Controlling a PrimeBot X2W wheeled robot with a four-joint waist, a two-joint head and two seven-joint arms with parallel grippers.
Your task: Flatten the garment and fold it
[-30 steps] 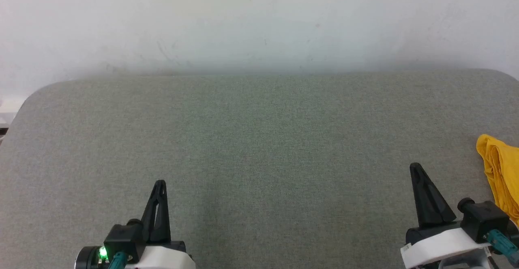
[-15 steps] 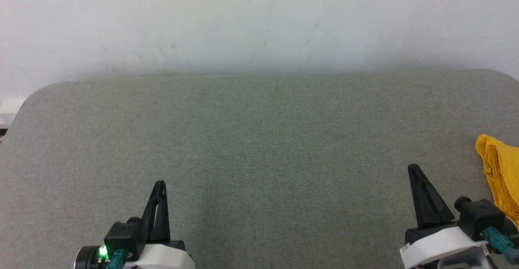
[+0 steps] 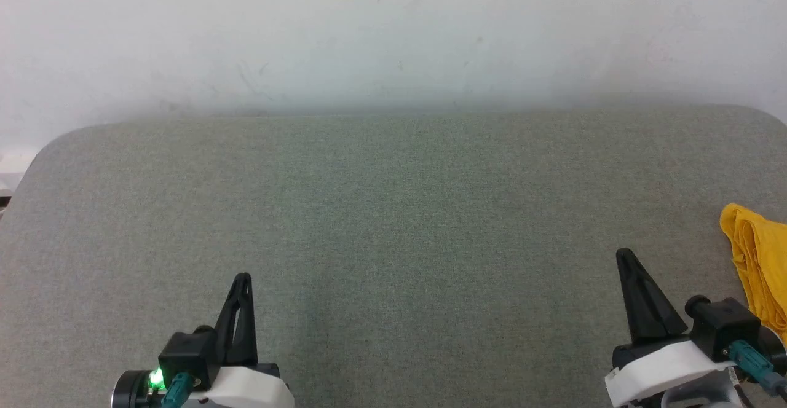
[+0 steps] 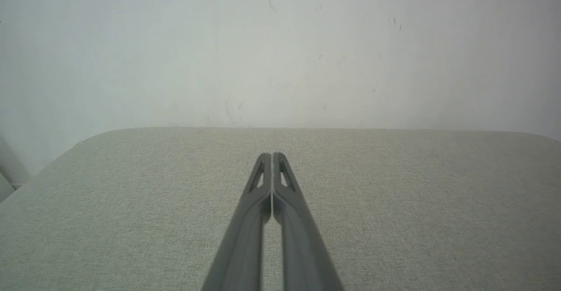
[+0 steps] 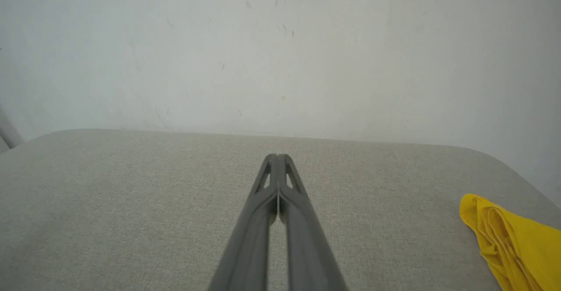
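Observation:
The garment (image 3: 759,260) is a bright yellow bunched cloth at the right edge of the grey table, cut off by the frame; in the right wrist view the garment (image 5: 513,243) lies at the lower right. My right gripper (image 3: 624,254) hovers just left of it, apart from it, fingers pressed together and empty; in its own view the right gripper (image 5: 277,156) is shut. My left gripper (image 3: 243,278) sits at the lower left, far from the cloth, also shut and empty, as the left gripper (image 4: 271,155) shows in its wrist view.
A grey fabric-covered table (image 3: 393,211) with rounded far corners spreads before me. A white wall (image 3: 393,33) rises directly behind its far edge. The table's left edge falls away at the far left.
The right gripper has stayed put in the head view. The left gripper and the garment have stayed put.

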